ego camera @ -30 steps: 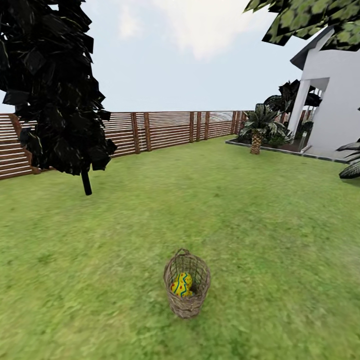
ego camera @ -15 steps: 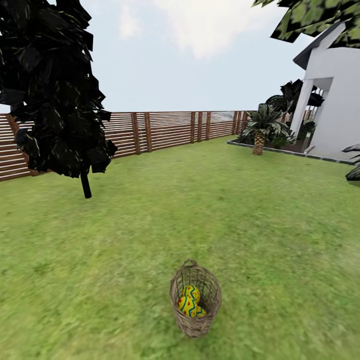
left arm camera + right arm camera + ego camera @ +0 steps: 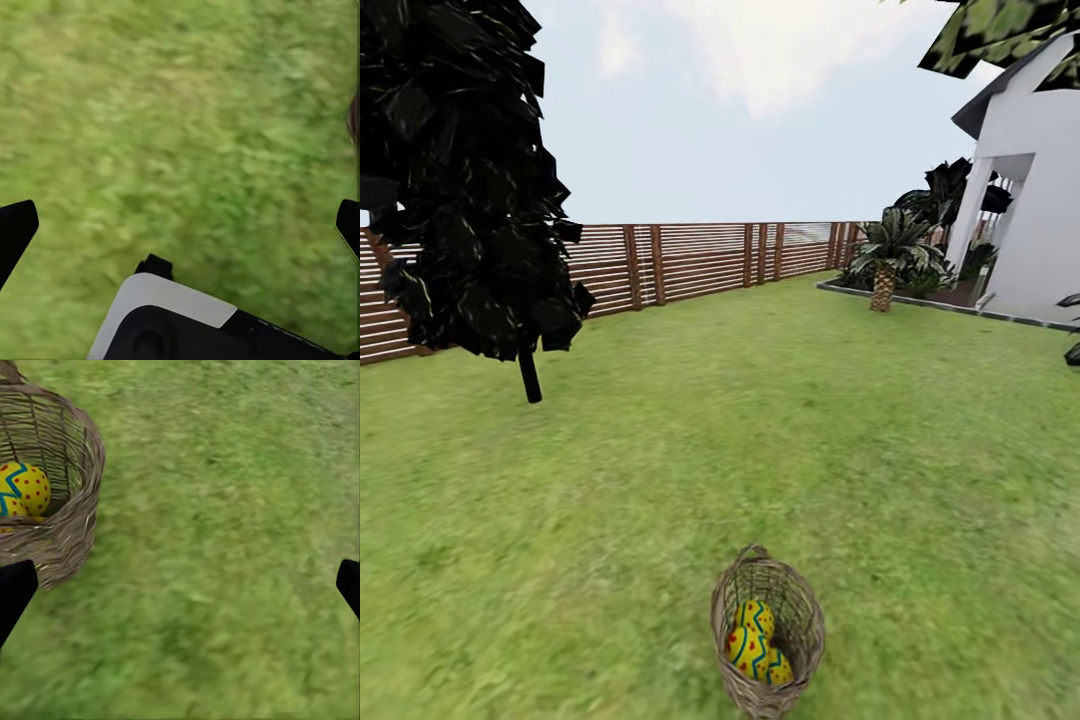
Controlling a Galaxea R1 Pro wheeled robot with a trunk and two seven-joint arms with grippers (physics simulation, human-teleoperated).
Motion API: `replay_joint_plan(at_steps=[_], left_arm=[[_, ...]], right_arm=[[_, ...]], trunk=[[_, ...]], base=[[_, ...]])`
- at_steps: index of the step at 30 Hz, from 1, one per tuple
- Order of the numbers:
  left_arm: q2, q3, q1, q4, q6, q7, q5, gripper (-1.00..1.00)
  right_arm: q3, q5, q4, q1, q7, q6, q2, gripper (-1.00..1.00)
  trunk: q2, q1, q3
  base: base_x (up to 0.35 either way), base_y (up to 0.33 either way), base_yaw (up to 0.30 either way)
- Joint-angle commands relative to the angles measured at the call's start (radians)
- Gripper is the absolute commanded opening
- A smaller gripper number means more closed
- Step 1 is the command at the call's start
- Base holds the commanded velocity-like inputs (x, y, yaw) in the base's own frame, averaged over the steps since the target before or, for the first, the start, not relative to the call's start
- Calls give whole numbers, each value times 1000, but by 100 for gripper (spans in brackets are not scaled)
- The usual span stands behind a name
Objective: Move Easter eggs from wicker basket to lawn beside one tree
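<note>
Nearest, both sets of jaws spread wide over bare lawn point(image 3: 660, 480), holding nothing. Wicker basket point(image 3: 800, 610) upright on the grass just ahead, Easter eggs point(image 3: 757, 640) inside (two patterned, third unclear). Farther: dark tree point(image 3: 460, 180), slat fence point(image 3: 690, 258), white house point(image 3: 1040, 220).

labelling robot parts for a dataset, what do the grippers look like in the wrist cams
Both grippers have plain black fingers: the left gripper shows dark tips at the frame's edges, the right gripper likewise. The left wrist view also shows a white panel over a rounded black housing. No cables or markings visible.
</note>
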Motion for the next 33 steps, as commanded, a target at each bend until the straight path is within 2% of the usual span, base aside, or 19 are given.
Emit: replay_joint_plan(at_steps=[1,28,33], left_arm=[[0,-3,-1,1,-3,0,10,100],[0,-3,-1,1,-4,0,10,100],[0,-2,-1,-3,-6,-2,11,100]], right_arm=[[-1,0,1,-1,-1,-3,0,100],[-1,0,1,-1,-1,-5,0,100],[-2,-1,1,-1,-1,-6,0,100]], trunk=[[-2,1,-2],[-2,1,-2],[-2,1,-2]], base=[[332,2,0],[331,-38,0],[142,-9,0]])
